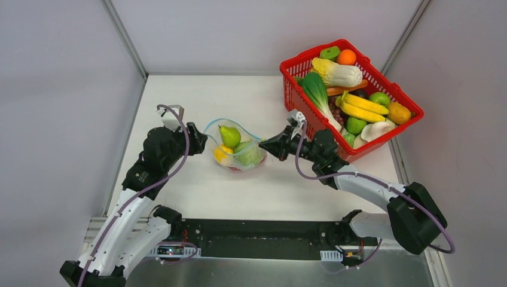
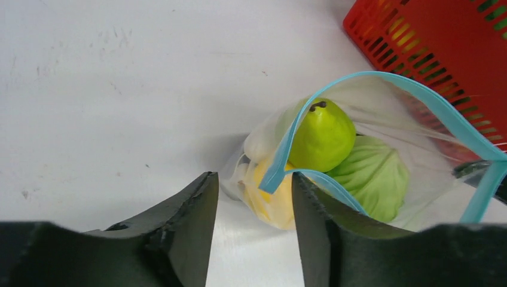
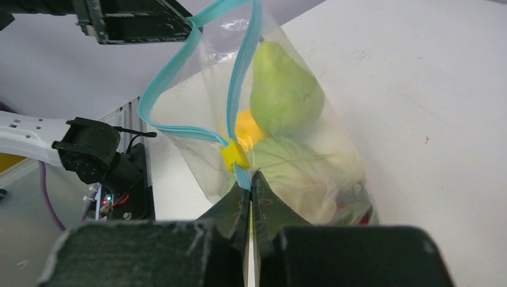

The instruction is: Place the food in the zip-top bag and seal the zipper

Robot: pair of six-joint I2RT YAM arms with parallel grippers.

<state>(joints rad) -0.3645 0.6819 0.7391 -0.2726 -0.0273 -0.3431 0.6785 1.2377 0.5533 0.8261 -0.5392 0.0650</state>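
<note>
A clear bag [image 1: 239, 153] sits mid-frame on the white desk [image 1: 239, 197], a green pear [image 1: 229, 136] inside. The left tool [image 1: 201, 141] and right tool [image 1: 265, 144] are at its two sides. A red basket [image 1: 293, 92] of food stands upper right.

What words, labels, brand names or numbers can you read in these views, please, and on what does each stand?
None: no view shows any legible writing.
The zip-top bag, its teal zipper and the red basket carry no print that can be made out.
</note>
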